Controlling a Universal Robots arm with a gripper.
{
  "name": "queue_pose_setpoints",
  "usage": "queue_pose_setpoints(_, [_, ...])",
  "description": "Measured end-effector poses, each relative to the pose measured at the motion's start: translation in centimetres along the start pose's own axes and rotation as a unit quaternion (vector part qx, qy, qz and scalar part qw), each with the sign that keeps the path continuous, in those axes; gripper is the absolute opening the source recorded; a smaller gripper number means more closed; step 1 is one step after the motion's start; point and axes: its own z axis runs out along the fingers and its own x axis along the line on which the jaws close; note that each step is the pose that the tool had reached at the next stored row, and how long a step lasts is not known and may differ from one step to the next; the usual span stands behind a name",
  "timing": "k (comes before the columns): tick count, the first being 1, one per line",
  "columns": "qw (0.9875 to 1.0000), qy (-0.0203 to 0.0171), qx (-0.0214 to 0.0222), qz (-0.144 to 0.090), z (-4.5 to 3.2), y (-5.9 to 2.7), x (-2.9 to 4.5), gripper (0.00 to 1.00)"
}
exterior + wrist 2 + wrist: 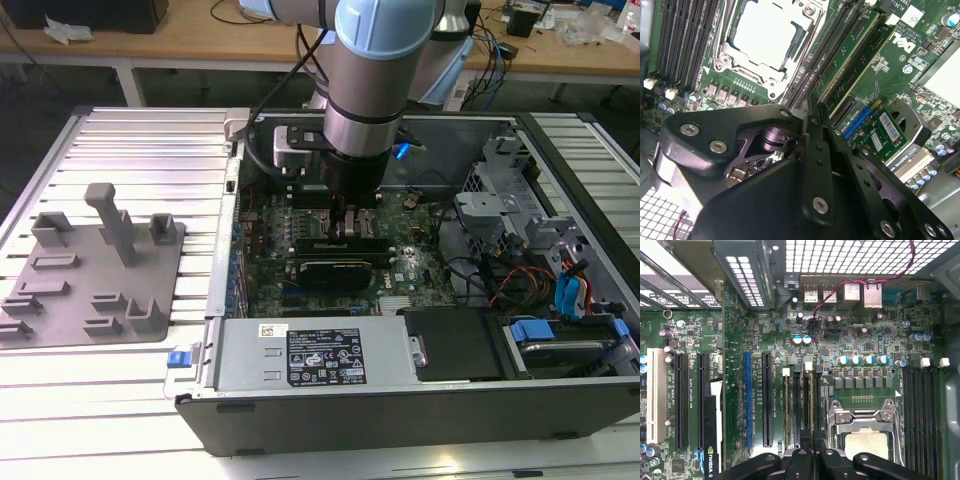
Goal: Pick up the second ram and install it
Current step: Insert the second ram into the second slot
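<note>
Inside the open computer case [420, 430]: green motherboard [765, 330], silver processor socket [767, 32], a labelled grey power box [310, 355] beside the board. On the grey tray [60, 335], at the exterior view's left, moulded grey posts [115, 215]. Clamped narrow in the gripper [807, 120]: the second ram [850, 55], long, flat, green, standing on edge on the board beside the socket, seen past the black fingers [850, 165] in the second wrist view.

Green motherboard [865, 347], black claw [813, 450], grey tray [60, 300], blue-and-silver arm [385, 40].
</note>
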Motion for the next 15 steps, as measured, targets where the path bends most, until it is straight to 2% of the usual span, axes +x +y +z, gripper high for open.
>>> queue_pose_setpoints(15, [1.0, -0.001, 0.0, 0.0, 0.12, -0.11, -0.05, 0.09])
